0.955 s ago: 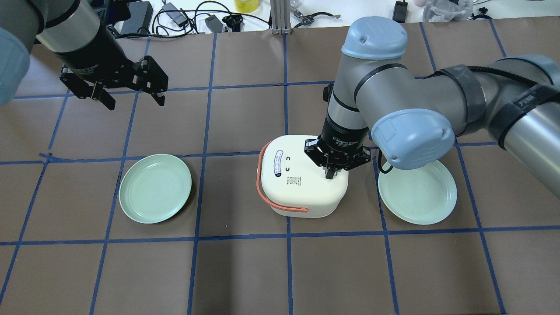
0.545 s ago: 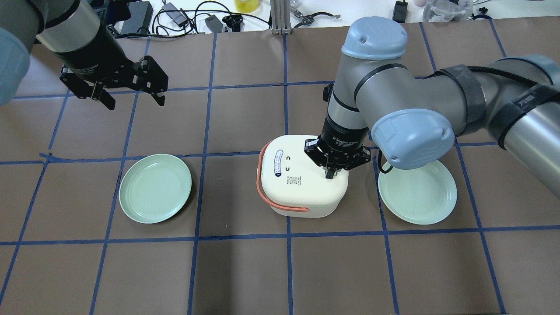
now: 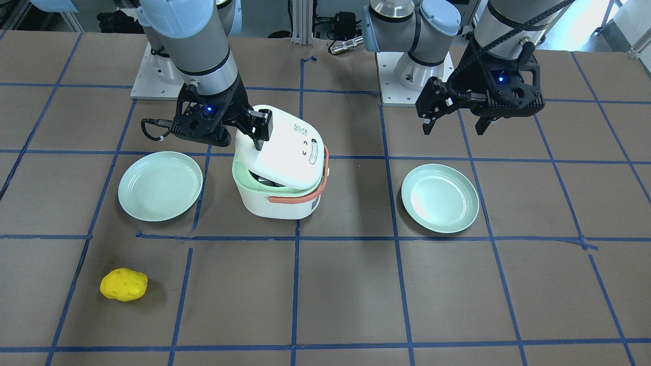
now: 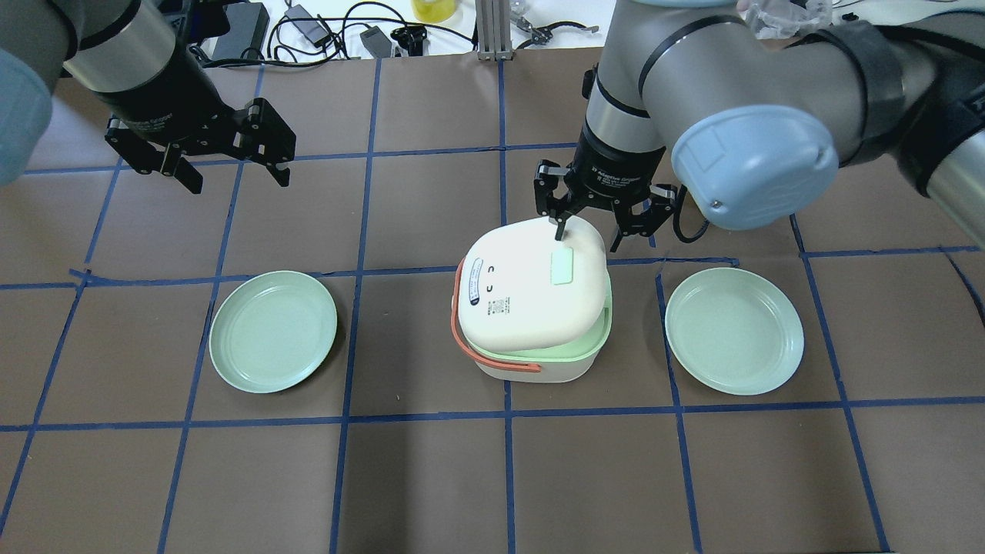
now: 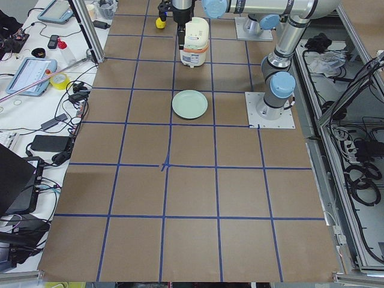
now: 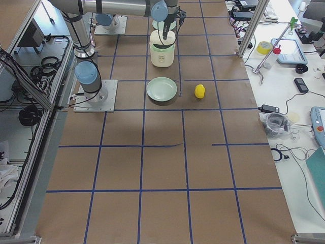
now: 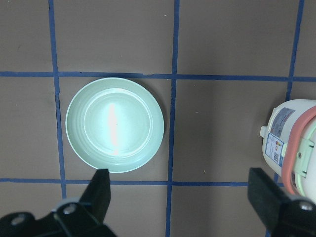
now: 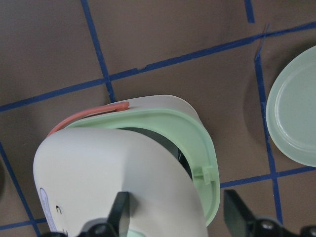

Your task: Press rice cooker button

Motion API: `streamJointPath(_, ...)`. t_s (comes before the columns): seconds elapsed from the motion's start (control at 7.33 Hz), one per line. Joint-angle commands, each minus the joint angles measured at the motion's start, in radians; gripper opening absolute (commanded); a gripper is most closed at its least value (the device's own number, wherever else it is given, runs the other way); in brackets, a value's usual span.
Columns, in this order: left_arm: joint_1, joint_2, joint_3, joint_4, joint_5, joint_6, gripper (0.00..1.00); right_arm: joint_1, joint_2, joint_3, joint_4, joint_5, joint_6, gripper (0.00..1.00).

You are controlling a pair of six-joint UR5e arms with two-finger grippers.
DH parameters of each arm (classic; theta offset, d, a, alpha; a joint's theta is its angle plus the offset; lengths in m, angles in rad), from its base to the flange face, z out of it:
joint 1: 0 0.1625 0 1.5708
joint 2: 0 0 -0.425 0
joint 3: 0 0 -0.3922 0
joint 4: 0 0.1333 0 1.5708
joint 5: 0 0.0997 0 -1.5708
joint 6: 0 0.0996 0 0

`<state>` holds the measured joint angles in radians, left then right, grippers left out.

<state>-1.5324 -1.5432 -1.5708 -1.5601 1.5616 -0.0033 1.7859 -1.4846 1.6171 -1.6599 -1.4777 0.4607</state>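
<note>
The lid [image 4: 523, 300] of the rice cooker [image 4: 539, 371] stands ajar — the right gripper [image 4: 589, 237], fingers spread and empty, should lift straight clear without clipping it.

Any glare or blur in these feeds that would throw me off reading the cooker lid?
Left wrist view: a bright glare streak down the left plate. Front-facing view: the lid is sharp and evenly lit, the gap beneath it in shadow. Right wrist view: the lid fills the lower left, nearly featureless. Side views: the rice cooker is too small for detail.
</note>
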Motion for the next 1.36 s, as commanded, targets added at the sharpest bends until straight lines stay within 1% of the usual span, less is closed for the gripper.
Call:
streamJointPath(0.0,0.000,0.000,0.000,0.000,0.000,0.000,1.00,-0.034,0.017,-0.101,0.058,-0.067,-0.010,1.00)
streamJointPath(0.27,0.000,0.000,0.000,0.000,0.000,0.000,1.00,-0.078,0.012,-0.115,0.084,-0.067,-0.037,1.00)
streamJointPath(0.41,0.000,0.000,0.000,0.000,0.000,0.000,1.00,-0.100,0.007,-0.117,0.106,-0.068,-0.139,1.00)
streamJointPath(0.55,0.000,0.000,0.000,0.000,0.000,0.000,1.00,-0.126,0.000,-0.117,0.106,-0.072,-0.169,1.00)
streamJointPath(0.82,0.000,0.000,0.000,0.000,0.000,0.000,1.00,-0.181,-0.023,-0.115,0.118,-0.085,-0.302,1.00)
streamJointPath(0.95,0.000,0.000,0.000,0.000,0.000,0.000,1.00,-0.207,-0.028,-0.115,0.143,-0.088,-0.315,1.00)
streamJointPath(1.23,0.000,0.000,0.000,0.000,0.000,0.000,1.00,-0.227,-0.039,-0.115,0.173,-0.140,-0.349,1.00)
